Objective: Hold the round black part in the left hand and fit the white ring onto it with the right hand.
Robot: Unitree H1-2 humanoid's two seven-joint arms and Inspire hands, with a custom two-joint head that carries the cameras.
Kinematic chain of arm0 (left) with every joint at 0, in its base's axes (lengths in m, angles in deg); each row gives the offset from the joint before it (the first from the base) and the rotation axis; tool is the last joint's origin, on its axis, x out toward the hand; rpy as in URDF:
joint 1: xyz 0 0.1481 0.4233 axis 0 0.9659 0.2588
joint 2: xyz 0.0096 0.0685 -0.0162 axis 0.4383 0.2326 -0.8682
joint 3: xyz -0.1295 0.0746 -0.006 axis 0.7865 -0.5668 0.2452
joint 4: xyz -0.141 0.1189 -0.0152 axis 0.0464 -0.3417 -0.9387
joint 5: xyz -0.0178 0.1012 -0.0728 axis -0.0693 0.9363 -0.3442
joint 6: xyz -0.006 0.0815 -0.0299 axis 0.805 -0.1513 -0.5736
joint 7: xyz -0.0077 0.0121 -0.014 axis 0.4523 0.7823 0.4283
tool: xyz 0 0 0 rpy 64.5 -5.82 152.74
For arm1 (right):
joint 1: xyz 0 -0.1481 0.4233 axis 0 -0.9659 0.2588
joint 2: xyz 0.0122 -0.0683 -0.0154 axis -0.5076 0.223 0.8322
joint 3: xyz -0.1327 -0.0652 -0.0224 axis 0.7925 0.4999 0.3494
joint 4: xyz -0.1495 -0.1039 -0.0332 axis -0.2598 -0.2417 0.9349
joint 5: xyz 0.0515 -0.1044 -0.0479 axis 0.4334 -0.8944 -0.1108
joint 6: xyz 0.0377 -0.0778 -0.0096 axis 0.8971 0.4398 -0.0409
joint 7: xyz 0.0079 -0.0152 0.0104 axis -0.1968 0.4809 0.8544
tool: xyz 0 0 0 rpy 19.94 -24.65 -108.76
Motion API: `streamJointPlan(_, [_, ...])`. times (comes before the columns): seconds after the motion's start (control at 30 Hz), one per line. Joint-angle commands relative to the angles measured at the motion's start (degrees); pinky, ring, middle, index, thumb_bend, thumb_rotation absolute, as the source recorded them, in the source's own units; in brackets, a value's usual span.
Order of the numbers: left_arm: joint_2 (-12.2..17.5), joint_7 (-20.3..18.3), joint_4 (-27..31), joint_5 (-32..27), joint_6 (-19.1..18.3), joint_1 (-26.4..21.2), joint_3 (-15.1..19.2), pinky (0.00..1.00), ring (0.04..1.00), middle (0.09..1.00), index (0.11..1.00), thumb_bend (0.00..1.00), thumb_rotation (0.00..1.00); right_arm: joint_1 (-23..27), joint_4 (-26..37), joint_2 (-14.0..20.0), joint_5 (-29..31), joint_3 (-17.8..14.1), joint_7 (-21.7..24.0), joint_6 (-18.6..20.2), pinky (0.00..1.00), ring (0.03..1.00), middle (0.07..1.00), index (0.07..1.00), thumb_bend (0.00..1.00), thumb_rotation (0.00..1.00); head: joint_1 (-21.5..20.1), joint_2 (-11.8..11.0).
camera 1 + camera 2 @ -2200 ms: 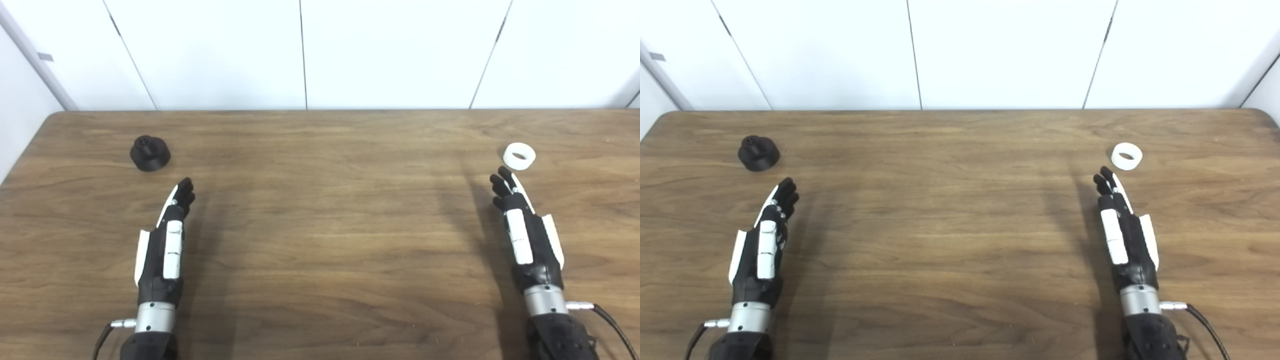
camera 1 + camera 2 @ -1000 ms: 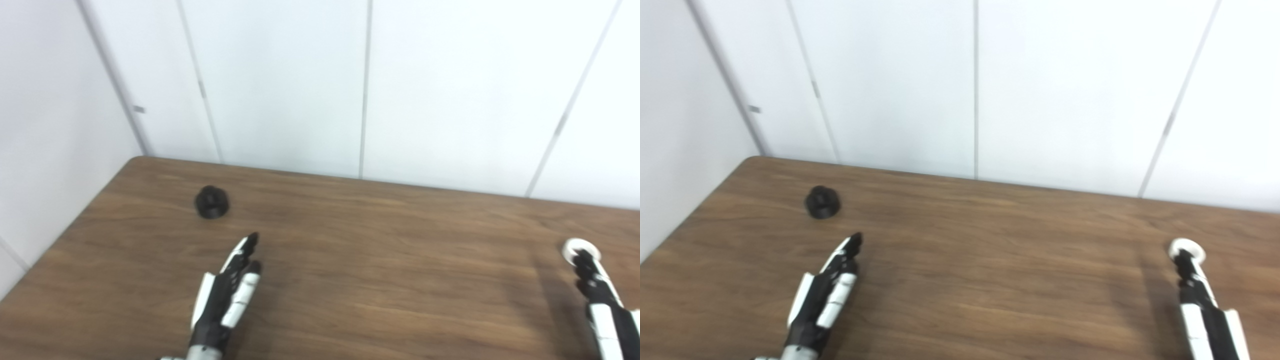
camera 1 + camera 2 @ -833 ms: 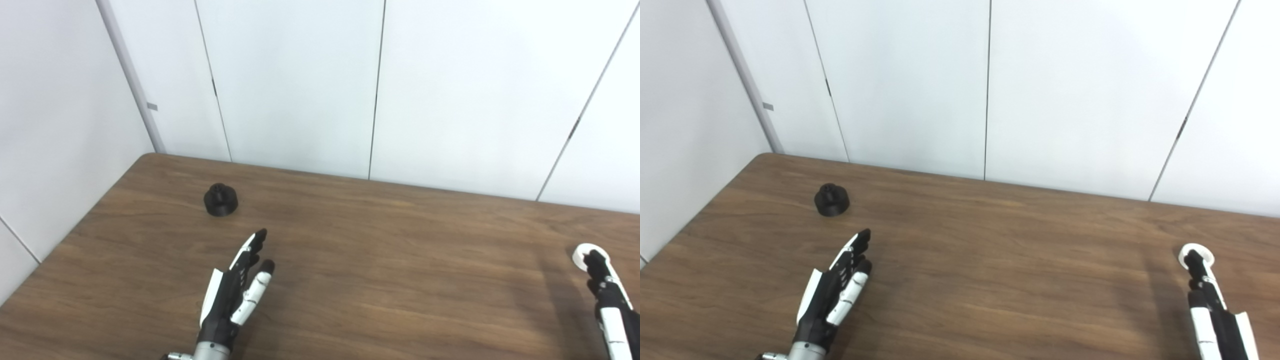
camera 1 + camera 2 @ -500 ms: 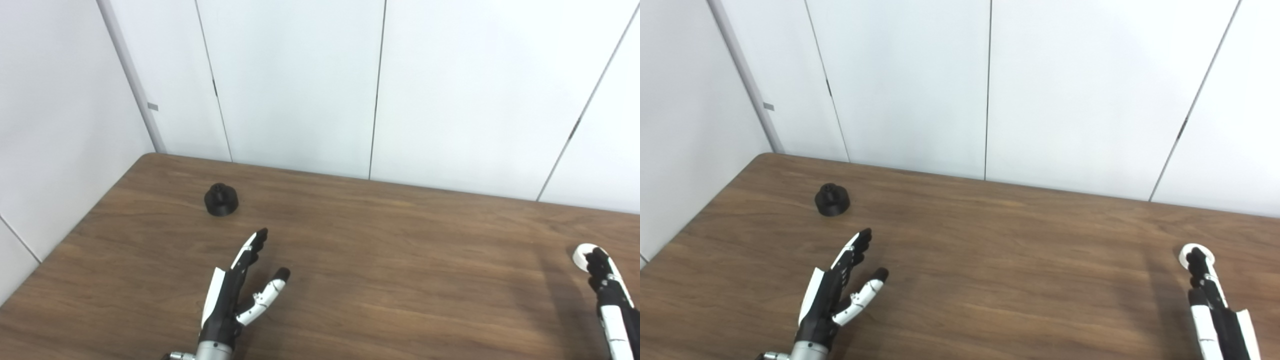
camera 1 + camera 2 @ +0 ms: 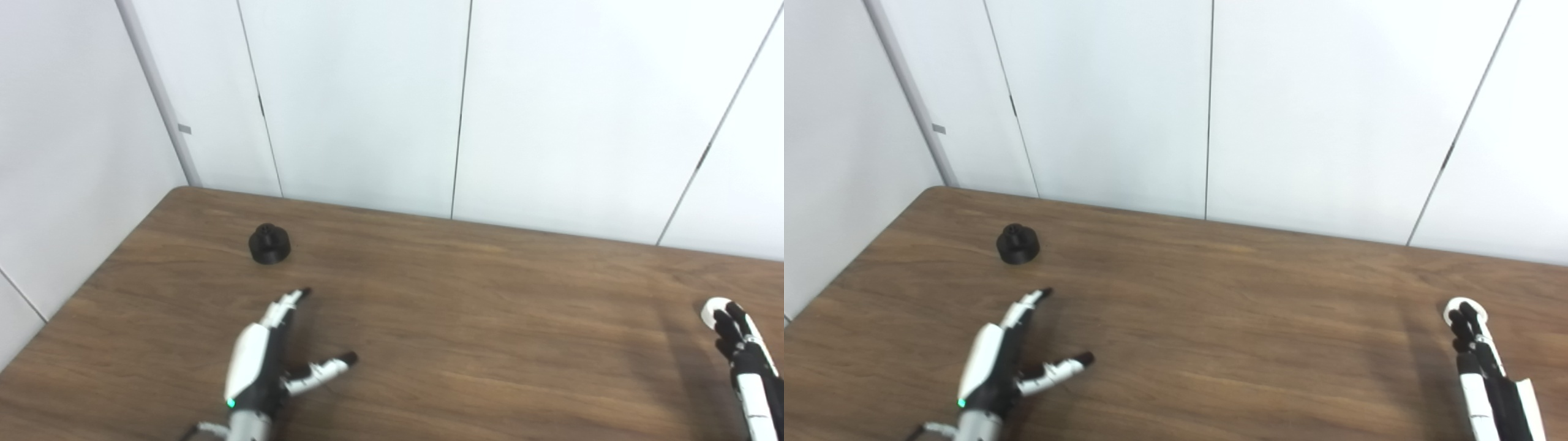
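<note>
The black part (image 5: 269, 244) stands on the tabletop (image 5: 465, 306) near its far left corner, untouched, knob uppermost. It lies where it lay in the preceding frames; its apparent shift since the earliest frames is the camera tilting up and swinging left, not the part moving.

The left robot hand (image 5: 269, 361) is the item that has changed. Half a second ago it stood edge-on with the thumb already spread well away from the fingers. It has now rolled palm-down, white back uppermost, with the thumb splayed wide to the side: open and holding nothing. Its fingertips (image 5: 297, 295) point toward the black part but remain apart from it, with bare wood between. Judgement: this is a pre-grasp opening, so the reach for the part is under way, but no hold is made.

The white ring (image 5: 1456, 309) lies on the tabletop at the right edge of the view, mostly hidden behind the right robot hand's fingertips. The right robot hand (image 5: 1485, 367) is extended with fingers straight, gripping nothing; whether its tips touch the ring cannot be told. It shows no material change over the last second.

Assessment: neither piece is lifted. Task at its opening stage; fitting cannot start until the left hold is secured.
</note>
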Motion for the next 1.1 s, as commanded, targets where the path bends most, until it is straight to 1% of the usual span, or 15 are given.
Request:
streamJointPlan(0.0, [3.1, -0.2, 1.5, 3.2, -1.8, -3.2, 0.3, 0.96, 0.997, 0.965, 0.935, 0.94, 0.42, -3.5, -5.5, -1.3, 0.1, 0.6, -0.1, -1.5, 0.96, 0.961, 0.942, 0.961, 0.56, 1.00, 0.0, 0.0])
streamJointPlan(0.07, [4.8, -0.1, 0.7, 4.5, -3.4, -4.3, 0.5, 0.96, 0.999, 0.967, 0.936, 0.95, 0.44, -3.5, -5.5, -1.3, 0.1, 0.7, 0.0, -1.5, 0.97, 0.966, 0.943, 0.963, 0.57, 1.00, 0.0, 0.0])
streamJointPlan(0.13, [6.2, 0.4, -0.2, 5.6, -4.7, -5.4, 0.7, 0.98, 0.993, 0.961, 0.927, 0.95, 0.44, -3.5, -5.3, -1.4, 0.0, 0.7, -0.1, -1.3, 0.97, 0.965, 0.940, 0.963, 0.56, 1.00, -0.1, 0.2])
streamJointPlan(0.2, [7.5, 1.0, -1.4, 5.7, -5.5, -6.7, 1.4, 1.00, 0.998, 0.965, 0.923, 0.95, 0.43, -3.4, -5.4, -1.4, -0.3, 0.7, -0.3, -1.2, 0.97, 0.959, 0.935, 0.959, 0.55, 1.00, -0.1, 0.2])
streamJointPlan(0.37, [9.3, 2.0, -3.8, 5.8, -7.6, -9.7, 2.8, 1.00, 1.000, 0.966, 0.915, 0.93, 0.41, -3.4, -5.8, -1.5, -1.1, 0.6, -0.7, -1.5, 0.94, 0.943, 0.928, 0.954, 0.54, 1.00, -0.1, 0.2])
streamJointPlan(0.47, [10.6, 2.1, -5.5, 6.5, -9.2, -11.7, 3.0, 1.00, 1.000, 0.967, 0.916, 0.91, 0.44, -3.3, -6.1, -1.6, -1.3, 0.6, -0.9, -1.6, 0.92, 0.939, 0.925, 0.951, 0.54, 1.00, 0.0, 0.2])
streamJointPlan(0.6, [12.0, 2.6, -7.7, 6.5, -10.9, -14.2, 3.3, 1.00, 1.000, 0.969, 0.915, 0.91, 0.44, -3.1, -6.6, -1.6, -1.3, 0.5, -0.9, -2.0, 0.93, 0.936, 0.921, 0.946, 0.54, 0.99, -0.1, 0.2])
streamJointPlan(0.73, [13.6, 4.8, -11.1, 8.1, -10.7, -16.4, 2.4, 1.00, 0.994, 0.955, 0.898, 0.90, 0.41, -3.1, -6.8, -1.5, -2.1, 0.6, -1.1, -2.2, 0.93, 0.932, 0.919, 0.945, 0.56, 0.99, -0.1, 0.2])
streamJointPlan(0.87, [15.0, 6.7, -15.4, 8.3, -10.0, -18.9, 1.6, 1.00, 0.990, 0.951, 0.887, 0.90, 0.41, -2.9, -7.8, -1.5, -2.2, 0.6, -1.0, -2.9, 0.92, 0.934, 0.919, 0.943, 0.57, 0.98, -0.4, 0.3])
streamJointPlan(1.0, [16.3, 7.2, -19.2, 7.2, -10.0, -21.5, 1.2, 1.00, 0.993, 0.949, 0.884, 0.89, 0.39, -2.8, -7.8, -1.6, -2.3, 0.7, -0.9, -2.9, 0.91, 0.933, 0.921, 0.942, 0.58, 0.96, -0.9, 0.5])
streamJointPlan(1.07, [17.0, 6.3, -21.3, 6.3, -10.5, -23.3, 1.0, 1.00, 0.995, 0.950, 0.880, 0.88, 0.38, -2.9, -8.1, -1.5, -2.6, 0.9, -0.9, -3.5, 0.91, 0.932, 0.922, 0.942, 0.59, 0.96, -1.1, 0.5])
